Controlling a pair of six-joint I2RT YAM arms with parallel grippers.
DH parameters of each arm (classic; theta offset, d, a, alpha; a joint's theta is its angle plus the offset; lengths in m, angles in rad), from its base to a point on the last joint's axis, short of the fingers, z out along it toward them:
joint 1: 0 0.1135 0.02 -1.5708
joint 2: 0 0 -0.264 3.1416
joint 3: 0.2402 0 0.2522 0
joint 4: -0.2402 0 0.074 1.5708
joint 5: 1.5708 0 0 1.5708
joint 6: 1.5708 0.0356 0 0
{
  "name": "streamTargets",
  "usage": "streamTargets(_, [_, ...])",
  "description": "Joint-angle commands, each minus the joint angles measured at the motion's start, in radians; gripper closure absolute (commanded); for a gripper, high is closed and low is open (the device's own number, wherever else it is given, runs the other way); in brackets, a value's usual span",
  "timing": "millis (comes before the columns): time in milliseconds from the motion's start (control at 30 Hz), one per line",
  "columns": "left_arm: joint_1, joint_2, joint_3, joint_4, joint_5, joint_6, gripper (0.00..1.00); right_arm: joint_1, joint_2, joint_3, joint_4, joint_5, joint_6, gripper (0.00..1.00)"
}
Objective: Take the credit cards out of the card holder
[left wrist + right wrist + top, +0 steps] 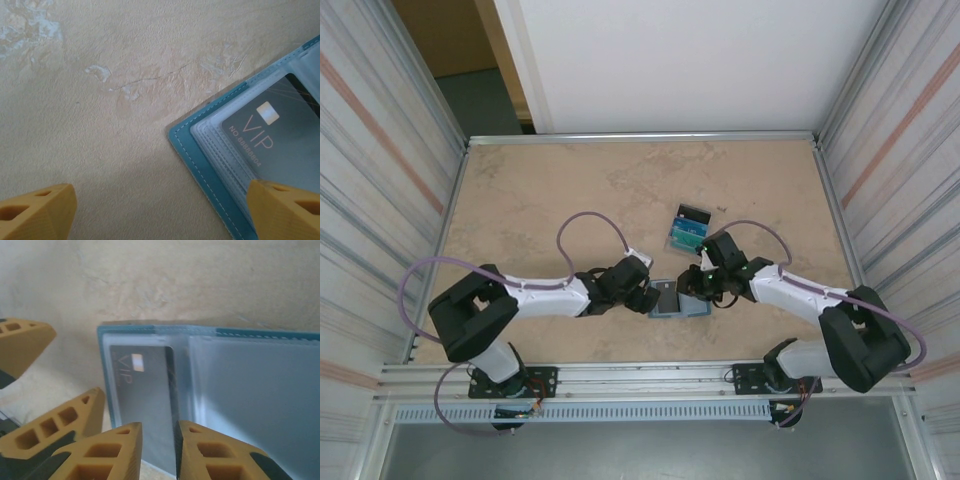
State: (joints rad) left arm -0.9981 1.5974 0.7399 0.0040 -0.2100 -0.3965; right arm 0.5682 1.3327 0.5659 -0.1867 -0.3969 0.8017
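Observation:
The card holder (pixel 672 308) lies open and flat on the table between my two grippers. Its teal stitched border (pixel 200 170) and clear sleeves (pixel 250 390) are visible. A dark card marked VIP (pixel 142 395) sits in the left panel's sleeve (pixel 272 137). My right gripper (pixel 159 440) hovers over this card's striped edge with its jaws a narrow gap apart and nothing clamped between them (pixel 696 287). My left gripper (pixel 160 192) is wide open (pixel 645 297). One of its fingers (pixel 282 210) is over the holder's sleeves, and the other (pixel 37 212) is over bare table.
Loose cards in teal, blue and black (pixel 687 230) lie just behind the right gripper. The left gripper's fingers (pixel 55 422) crowd the holder's left edge in the right wrist view. Metal rails (pixel 640 136) frame the beige tabletop.

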Motion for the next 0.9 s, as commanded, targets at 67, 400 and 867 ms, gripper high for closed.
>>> streamTargets(67, [-0.003, 0.021, 0.037, -0.015, -0.011, 0.002, 0.11, -0.008, 0.031, -0.029, 0.059, -0.048, -0.008, 0.8])
streamTargets(400, [-0.005, 0.037, 0.057, -0.055, -0.022, 0.002, 0.11, -0.018, 0.064, -0.044, 0.097, -0.067, -0.012, 0.81])
streamTargets(867, [-0.005, 0.07, 0.083, -0.152, -0.068, -0.034, 0.12, -0.022, 0.091, -0.059, 0.208, -0.157, 0.014, 0.9])
